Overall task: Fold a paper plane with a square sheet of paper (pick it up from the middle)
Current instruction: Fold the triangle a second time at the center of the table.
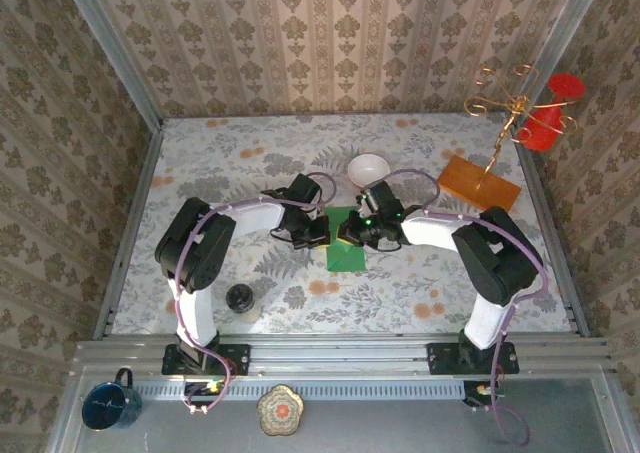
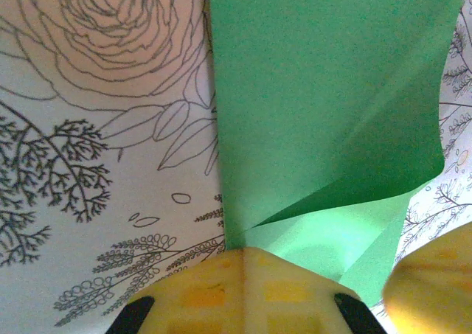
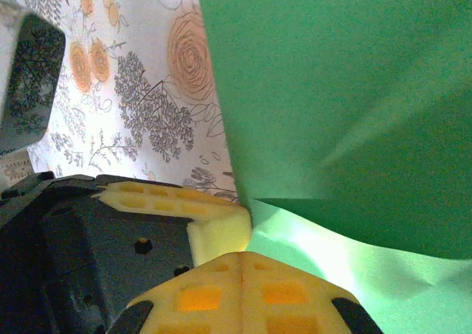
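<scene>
Judging from the way the sheet lay, the task was reckoned to be at an early fold and far from finished. The square sheet of paper (image 1: 347,255) was seen at the middle of the flowered worktop (image 1: 230,163), between the two arms and just in front of the white bowl (image 1: 369,167). From above it showed as a green strip narrower than it was long, which suggested that one part had already been turned over. The left end effector (image 1: 322,235) and the right end effector (image 1: 348,235) were brought in at about the middle of the sheet's length, their tips just beside each other. In the left wrist view the yellow fingers (image 2: 287,293) were pressed together with the paper's edge caught at their tips. A flap was lifted off the worktop there, its paler underside shown beneath a slanting crease. In the right wrist view the fingers (image 3: 221,297) were likewise pressed together on the paper, with a raised fold held just beyond them. No pointed nose, centre crease or wings could be made out, so the sheet was judged not yet shaped into a dart. The flap in hand had to be laid down and creased, and the nose and wing folds were all left to be done. The wooden board (image 1: 478,183) lay well apart at the right.
</scene>
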Action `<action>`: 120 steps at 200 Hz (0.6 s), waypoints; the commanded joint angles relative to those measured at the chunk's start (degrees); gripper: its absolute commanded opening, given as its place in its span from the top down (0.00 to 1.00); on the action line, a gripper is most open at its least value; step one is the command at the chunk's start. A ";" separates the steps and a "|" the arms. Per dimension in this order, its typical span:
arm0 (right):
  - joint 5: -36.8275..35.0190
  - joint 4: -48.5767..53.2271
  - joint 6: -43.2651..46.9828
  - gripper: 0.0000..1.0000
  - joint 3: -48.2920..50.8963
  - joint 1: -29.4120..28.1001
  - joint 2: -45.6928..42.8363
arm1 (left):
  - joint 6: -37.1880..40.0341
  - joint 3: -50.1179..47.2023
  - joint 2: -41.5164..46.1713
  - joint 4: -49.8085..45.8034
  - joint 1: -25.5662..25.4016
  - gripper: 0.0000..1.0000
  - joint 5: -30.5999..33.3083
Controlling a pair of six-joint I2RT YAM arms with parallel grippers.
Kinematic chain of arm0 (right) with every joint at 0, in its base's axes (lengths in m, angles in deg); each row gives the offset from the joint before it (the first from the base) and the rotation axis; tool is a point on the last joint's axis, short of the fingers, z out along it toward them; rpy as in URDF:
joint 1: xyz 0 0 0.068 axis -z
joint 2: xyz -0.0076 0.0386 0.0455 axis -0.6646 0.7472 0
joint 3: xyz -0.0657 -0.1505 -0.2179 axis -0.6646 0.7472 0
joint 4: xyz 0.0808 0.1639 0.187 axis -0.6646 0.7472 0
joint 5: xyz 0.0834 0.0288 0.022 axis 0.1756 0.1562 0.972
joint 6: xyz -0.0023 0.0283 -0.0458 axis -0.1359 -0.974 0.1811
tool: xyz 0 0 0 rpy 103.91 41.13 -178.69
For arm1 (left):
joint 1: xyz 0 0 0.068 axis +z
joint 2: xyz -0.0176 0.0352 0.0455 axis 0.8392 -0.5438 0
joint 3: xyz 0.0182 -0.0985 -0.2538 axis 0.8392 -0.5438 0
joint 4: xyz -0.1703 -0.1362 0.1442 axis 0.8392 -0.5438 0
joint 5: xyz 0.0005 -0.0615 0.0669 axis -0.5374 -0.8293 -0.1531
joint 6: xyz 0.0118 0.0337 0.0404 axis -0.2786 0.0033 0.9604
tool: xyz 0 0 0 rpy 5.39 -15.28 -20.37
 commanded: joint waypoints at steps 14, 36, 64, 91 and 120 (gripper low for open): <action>1.30 4.25 0.52 0.94 -2.11 -1.10 3.09 | 1.24 -0.25 -2.98 -2.85 0.36 1.00 1.71; 0.16 7.35 1.07 0.94 -2.15 -1.90 3.39 | 0.98 -0.39 -3.12 -2.74 0.27 1.00 2.01; -1.92 10.21 1.27 0.94 -1.09 -2.00 3.54 | 0.77 -0.81 -3.24 -2.80 0.27 1.00 2.57; -2.96 12.08 1.00 0.94 0.73 -2.00 2.15 | 0.72 -1.11 -3.50 -3.09 0.36 1.00 3.19; -5.28 15.01 0.82 0.94 2.77 -1.95 -0.90 | 0.74 -1.56 -3.66 -3.02 0.60 1.00 3.47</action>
